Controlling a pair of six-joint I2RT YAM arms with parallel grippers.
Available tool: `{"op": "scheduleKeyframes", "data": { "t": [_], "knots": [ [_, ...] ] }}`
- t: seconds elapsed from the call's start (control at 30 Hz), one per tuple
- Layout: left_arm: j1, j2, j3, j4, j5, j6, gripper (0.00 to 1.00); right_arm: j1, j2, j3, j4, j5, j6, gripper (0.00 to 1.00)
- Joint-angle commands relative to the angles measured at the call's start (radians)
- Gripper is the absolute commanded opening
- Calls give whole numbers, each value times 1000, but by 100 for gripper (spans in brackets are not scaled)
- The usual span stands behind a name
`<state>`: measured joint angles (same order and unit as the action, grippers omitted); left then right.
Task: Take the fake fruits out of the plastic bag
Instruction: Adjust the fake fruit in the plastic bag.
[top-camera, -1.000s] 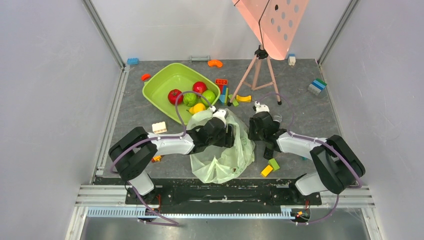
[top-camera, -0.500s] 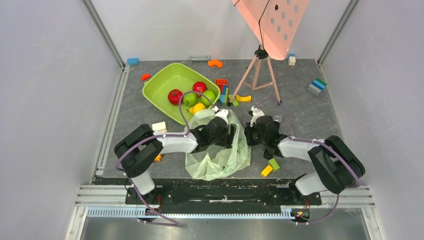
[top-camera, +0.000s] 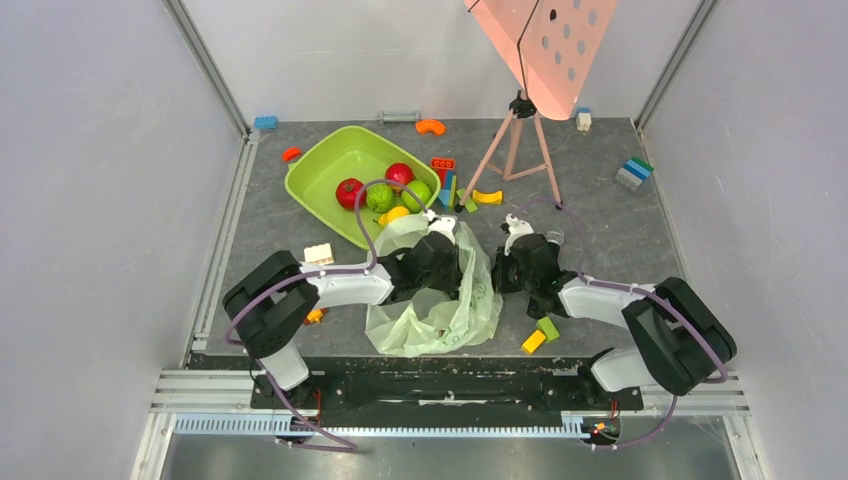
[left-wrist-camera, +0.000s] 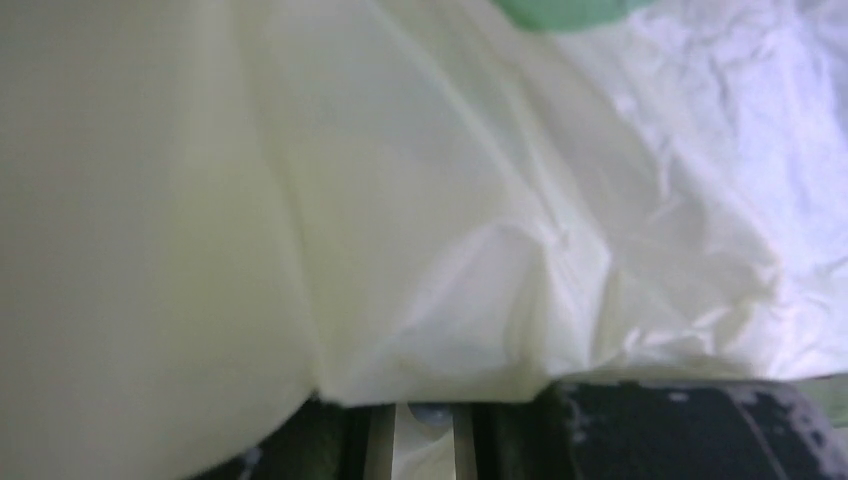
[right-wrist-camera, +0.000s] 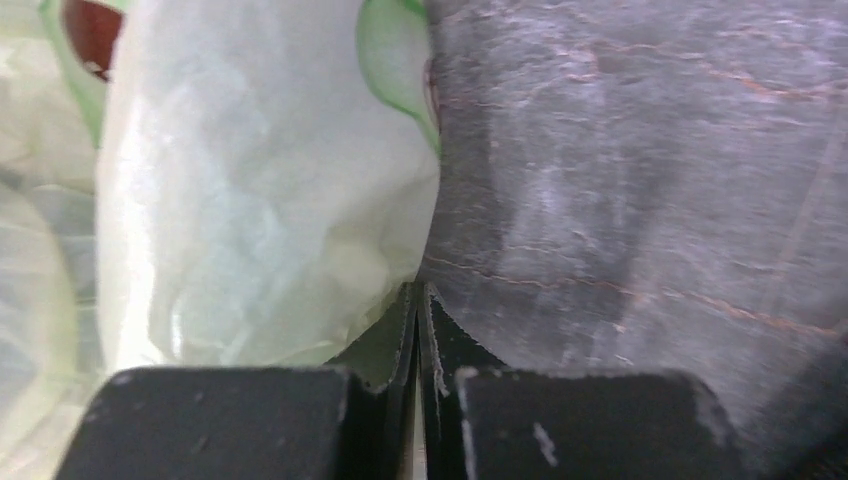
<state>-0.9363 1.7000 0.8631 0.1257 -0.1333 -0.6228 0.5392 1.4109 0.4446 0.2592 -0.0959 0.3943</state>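
The pale-green plastic bag (top-camera: 440, 305) lies crumpled on the grey mat between my two arms. My left gripper (top-camera: 457, 262) is at the bag's middle and is shut on its film. In the left wrist view the bag (left-wrist-camera: 400, 200) fills almost the whole frame and runs down into the nearly closed gripper (left-wrist-camera: 415, 410). My right gripper (top-camera: 500, 272) is shut on the bag's right edge. In the right wrist view the gripper (right-wrist-camera: 418, 292) is closed with the bag (right-wrist-camera: 260, 200) bulging to its left. No fruit shows inside the bag.
The lime-green tub (top-camera: 320, 170) stands behind the bag. It holds a red tomato (top-camera: 348, 190), a red apple (top-camera: 399, 174), two round green fruits (top-camera: 380, 198) and a yellow pear (top-camera: 397, 214). A tripod (top-camera: 515, 150) stands at the back right. Toy blocks (top-camera: 540, 335) lie scattered on the mat.
The right gripper has moved left against the bag's right edge. The bag has bunched up and shifted slightly left and back between the two grippers.
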Motion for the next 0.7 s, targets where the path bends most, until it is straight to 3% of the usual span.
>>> {"op": "scheduleKeyframes", "data": {
  "t": [0.0, 0.17, 0.37, 0.4, 0.47, 0.53, 0.67],
  "knots": [
    [0, -111, 21, -102, -96, 50, 25, 1, -55, 25, -83, 171, -37, 0],
    [0, -208, -16, -186, -187, 91, 25, 2, -90, 26, -130, 251, -56, 0],
    [-1, -265, -52, -194, -217, 93, 26, 2, -174, 23, -178, 234, -59, 1],
    [-1, -263, -51, -195, -218, 92, 26, 2, -207, 16, -186, 219, -63, 5],
    [-1, -256, -47, -195, -216, 87, 26, 3, -290, -4, -206, 164, -76, 33],
    [0, -254, -41, -199, -217, 87, 25, 3, -373, -29, -231, 124, -76, 51],
    [1, -269, -41, -205, -223, 93, 25, 2, -492, -74, -240, -77, -77, 68]
  ]
}}
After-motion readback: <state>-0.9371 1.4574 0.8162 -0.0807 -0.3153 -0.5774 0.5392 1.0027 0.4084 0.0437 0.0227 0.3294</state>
